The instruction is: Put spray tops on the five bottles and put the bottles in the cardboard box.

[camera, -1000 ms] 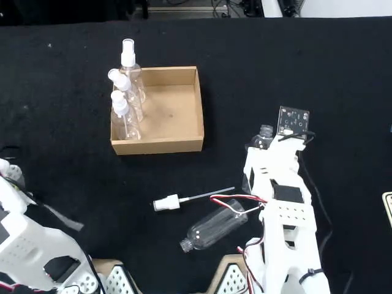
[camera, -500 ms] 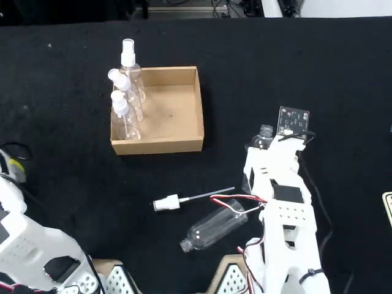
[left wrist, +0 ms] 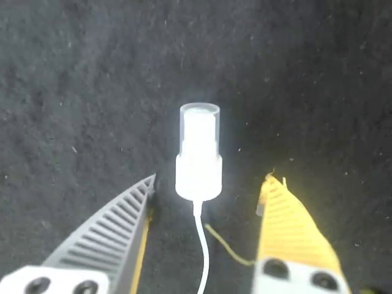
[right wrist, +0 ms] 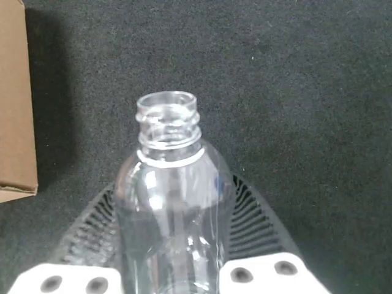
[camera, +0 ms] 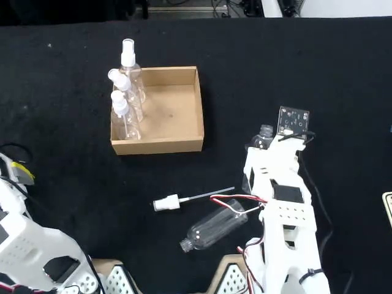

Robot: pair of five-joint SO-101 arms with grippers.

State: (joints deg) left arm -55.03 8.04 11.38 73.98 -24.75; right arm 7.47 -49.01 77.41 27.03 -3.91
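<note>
Bottle (right wrist: 170, 153) stands upright and uncapped, clamped in the right gripper (right wrist: 176, 187) near the cardboard box (camera: 156, 146); left gripper (left wrist: 211, 179) gapes around a spray top (left wrist: 199, 147) without touching it, so I'd close squarely on its collar, then line up straight over the neck.

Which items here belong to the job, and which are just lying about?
Job: box; three capped bottles; upright bottle in right pincer; lying bottle; spray top beside it; second spray top at left pincer.
Lying about: beige object; cables.
</note>
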